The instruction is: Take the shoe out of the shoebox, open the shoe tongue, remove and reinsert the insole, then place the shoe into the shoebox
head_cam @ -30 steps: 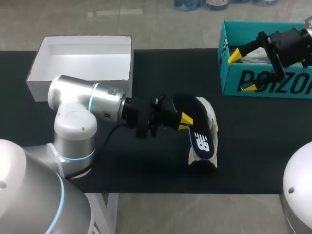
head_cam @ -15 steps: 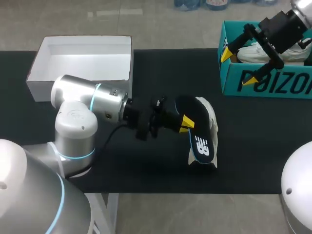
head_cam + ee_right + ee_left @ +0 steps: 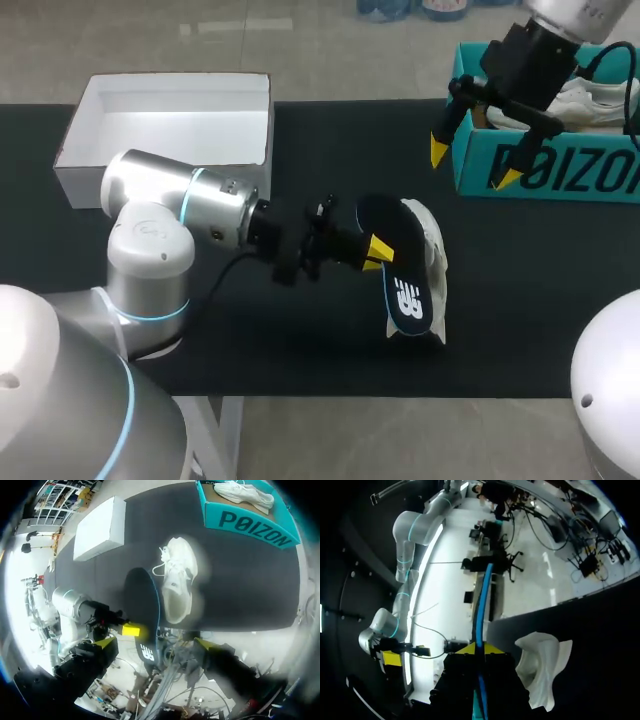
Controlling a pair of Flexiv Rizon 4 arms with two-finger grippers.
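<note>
shoe point(image 3: 432, 238) stands upright mid-table, outside the teal shoebox point(image 3: 560, 172). from the left: a white open box point(image 3: 95, 170) sits at the far left of the black table point(image 3: 250, 350). the left gripper point(image 3: 377, 250) is clamped on the dark insole point(image 3: 400, 275), held just beside the shoe. at the right, the right gripper point(image 3: 471, 165) hangs with fingers spread wide over the shoebox's near-left corner. another white shoe point(image 3: 592, 98) lies inside.
</note>
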